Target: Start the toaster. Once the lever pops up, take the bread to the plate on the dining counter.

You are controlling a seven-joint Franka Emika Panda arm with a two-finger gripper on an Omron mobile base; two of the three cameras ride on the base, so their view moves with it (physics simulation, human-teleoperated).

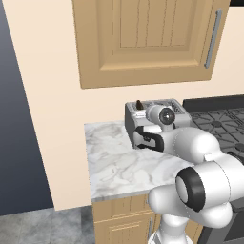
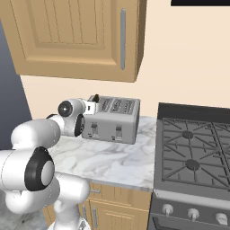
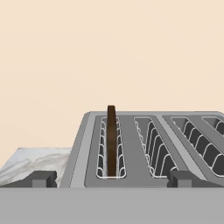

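Sitting on a marble worktop point(image 2: 112, 159), the toaster point(image 2: 114, 121) backs a cream wall point(image 2: 188, 67).

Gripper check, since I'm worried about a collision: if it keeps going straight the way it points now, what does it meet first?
Probably the bread standing in the toaster slot, centred between the open gripper fingertips; depth is unclear.
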